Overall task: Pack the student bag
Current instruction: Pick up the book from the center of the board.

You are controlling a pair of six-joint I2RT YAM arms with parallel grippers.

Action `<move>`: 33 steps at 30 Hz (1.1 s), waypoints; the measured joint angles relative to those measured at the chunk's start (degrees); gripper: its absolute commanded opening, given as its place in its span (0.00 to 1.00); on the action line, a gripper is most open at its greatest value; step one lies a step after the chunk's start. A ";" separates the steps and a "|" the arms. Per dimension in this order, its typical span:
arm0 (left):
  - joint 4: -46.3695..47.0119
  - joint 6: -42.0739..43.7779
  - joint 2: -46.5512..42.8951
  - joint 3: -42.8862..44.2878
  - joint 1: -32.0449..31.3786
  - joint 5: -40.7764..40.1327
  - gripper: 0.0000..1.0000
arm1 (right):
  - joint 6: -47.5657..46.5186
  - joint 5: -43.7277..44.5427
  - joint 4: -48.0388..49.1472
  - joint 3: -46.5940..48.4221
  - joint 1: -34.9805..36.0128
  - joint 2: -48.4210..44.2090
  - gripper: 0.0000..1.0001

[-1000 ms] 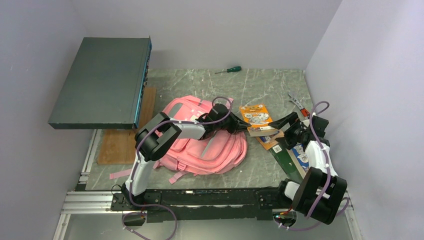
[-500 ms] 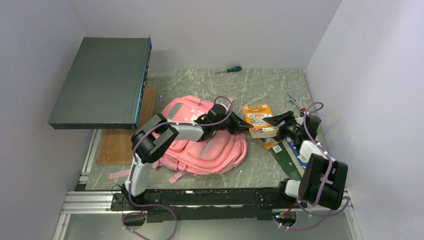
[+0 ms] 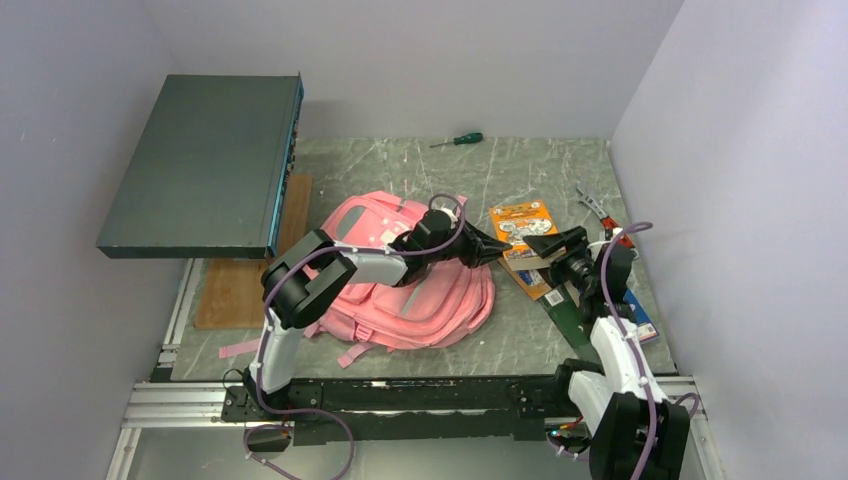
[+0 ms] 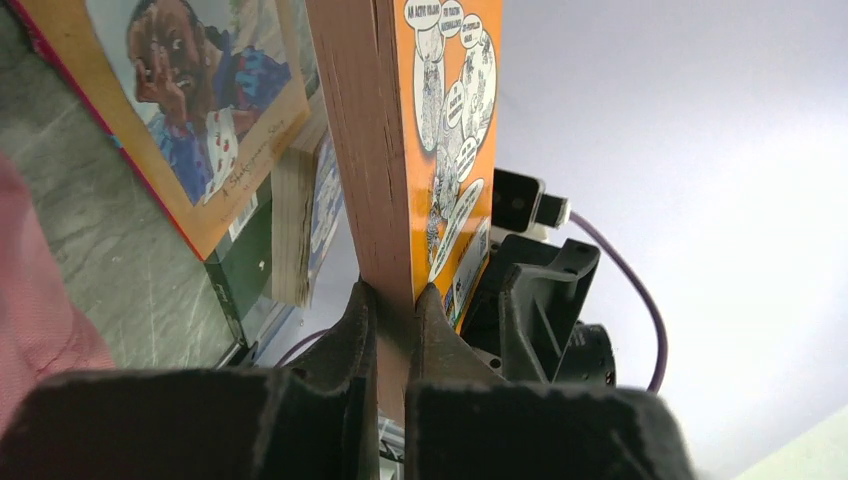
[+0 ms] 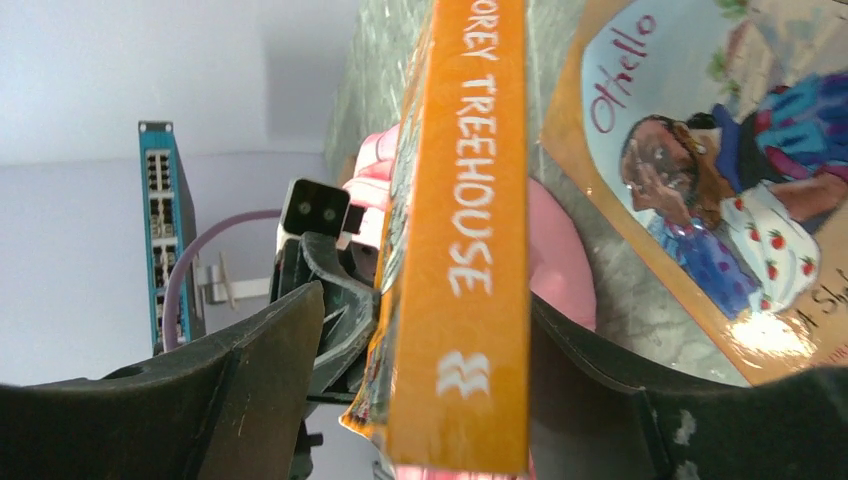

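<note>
The student bag (image 3: 400,295) lies flat and pink at the table's middle; a strip of it shows in the left wrist view (image 4: 40,335) and behind the book in the right wrist view (image 5: 562,262). An orange paperback (image 3: 520,222) hangs above the table just right of the bag. My left gripper (image 3: 496,247) is shut on its page edge (image 4: 393,300). My right gripper (image 3: 546,246) straddles the book's orange spine (image 5: 470,250) from the other side. Its jaws (image 5: 425,305) stand open, with a gap on the left side.
An Othello picture book (image 5: 720,200) lies on the table under the paperback, beside a green book (image 3: 565,315) and other books. Pliers (image 3: 595,207) and a screwdriver (image 3: 458,140) lie farther back. A dark switch box (image 3: 200,165) overhangs the left, above a wooden board (image 3: 235,290).
My right arm has swung left and its jaws have come around the paperback's spine and narrowed. My left gripper has lifted the book slightly and kept its hold.
</note>
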 measured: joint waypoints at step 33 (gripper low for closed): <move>-37.07 37.62 -18.34 3.87 -3.76 4.37 0.82 | -19.74 27.93 -30.56 29.22 5.57 2.56 0.00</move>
